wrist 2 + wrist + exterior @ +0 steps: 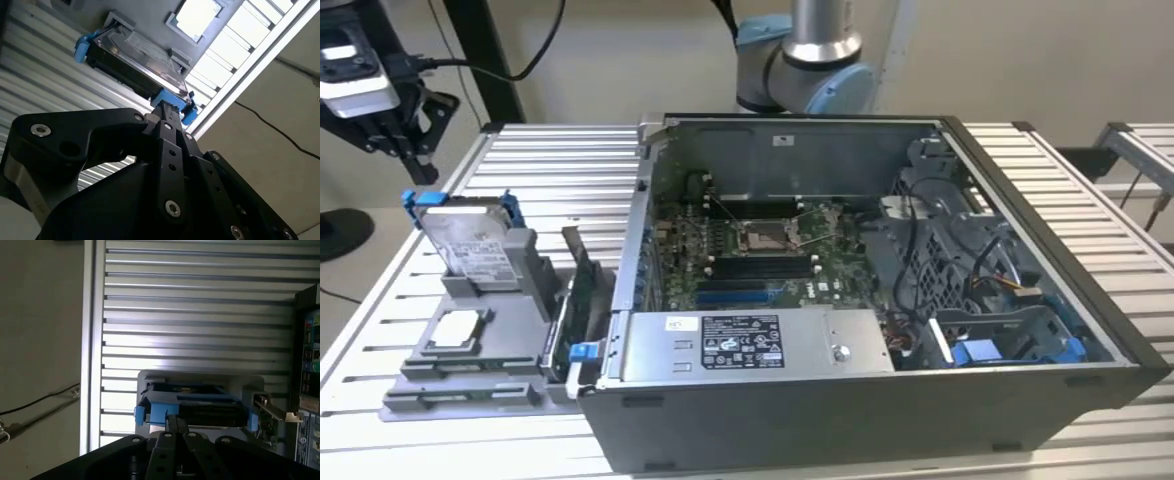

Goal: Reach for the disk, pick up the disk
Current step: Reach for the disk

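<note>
The disk (470, 243) was silver-grey with a white printed label, framed in bright blue. The gripper (167, 107) was matte black, dotted with silver screw heads. The worktop (547, 160) was pale silver, striped by parallel slats. The holder (520, 300) was plain grey, the computer case (854, 410) dark grey, its board (720, 230) green.

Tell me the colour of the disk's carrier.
Bright blue carrier, clearest in the first wrist view.
</note>
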